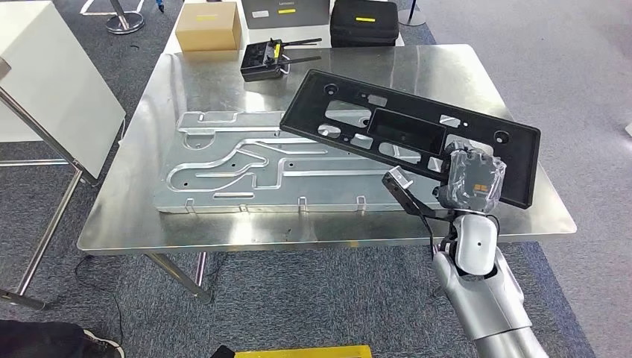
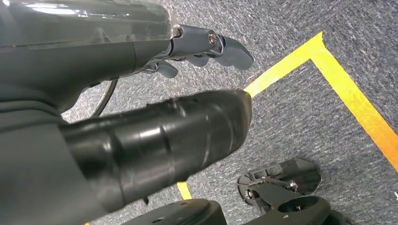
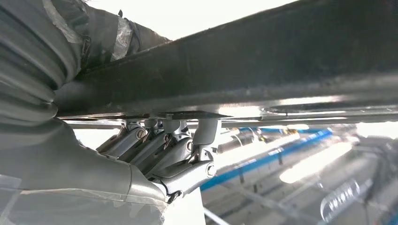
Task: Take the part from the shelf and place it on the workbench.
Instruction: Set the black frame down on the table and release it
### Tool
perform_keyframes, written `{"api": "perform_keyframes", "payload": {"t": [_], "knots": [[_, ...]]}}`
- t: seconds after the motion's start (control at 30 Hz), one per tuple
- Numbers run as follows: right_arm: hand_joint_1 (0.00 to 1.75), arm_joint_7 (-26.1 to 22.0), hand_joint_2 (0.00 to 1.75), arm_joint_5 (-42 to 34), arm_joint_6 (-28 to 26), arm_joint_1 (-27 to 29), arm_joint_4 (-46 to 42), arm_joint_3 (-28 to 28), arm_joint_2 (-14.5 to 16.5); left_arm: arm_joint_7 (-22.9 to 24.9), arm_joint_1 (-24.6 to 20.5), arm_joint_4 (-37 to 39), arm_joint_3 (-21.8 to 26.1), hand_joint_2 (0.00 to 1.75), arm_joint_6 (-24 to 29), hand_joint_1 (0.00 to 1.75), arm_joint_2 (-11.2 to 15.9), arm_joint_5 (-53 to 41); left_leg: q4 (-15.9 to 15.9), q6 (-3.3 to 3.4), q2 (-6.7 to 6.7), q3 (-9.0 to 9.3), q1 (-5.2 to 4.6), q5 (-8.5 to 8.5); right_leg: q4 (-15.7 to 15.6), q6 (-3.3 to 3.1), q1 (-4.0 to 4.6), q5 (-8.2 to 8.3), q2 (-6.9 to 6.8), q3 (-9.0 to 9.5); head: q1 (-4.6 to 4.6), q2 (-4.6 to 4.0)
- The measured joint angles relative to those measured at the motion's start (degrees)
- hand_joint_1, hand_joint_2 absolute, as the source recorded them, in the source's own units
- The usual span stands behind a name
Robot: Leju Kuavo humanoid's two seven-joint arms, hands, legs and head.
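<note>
A long black plastic part with several cut-outs hangs tilted above the right half of the steel workbench. My right hand grips its near edge toward the right end. In the right wrist view the part's dark edge crosses the picture, with my fingers pressed against its underside. My left hand hangs by my side over the carpet, fingers loosely curled and holding nothing.
A flat grey metal panel with raised channels lies on the bench under the part. At the bench's far edge sit a black remote controller, a cardboard box and a black case. A white board stands at left.
</note>
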Motion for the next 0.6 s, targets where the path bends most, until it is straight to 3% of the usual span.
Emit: {"api": "perform_keyframes", "payload": {"t": [0.23,0.6], "knots": [[1.75,2.5,1.75,-1.1,2.4,-6.6,10.3,0.0,0.3,1.0,-0.5,0.0,-1.1,0.0,-0.6,0.0,0.0,-0.2,0.0,0.0,-0.02,-0.09,0.0,0.0,0.0,0.0,0.0,0.01,-0.03,-0.04,0.0,0.0],[1.75,3.3,1.75,-1.0,4.2,-9.6,17.8,4.7,7.1,1.4,-0.8,0.0,-1.7,0.0,-0.6,0.0,-0.1,0.1,0.0,-0.03,-0.03,-0.15,0.07,0.02,0.0,-0.01,0.03,0.01,-0.02,-0.14,0.0,0.0]]}}
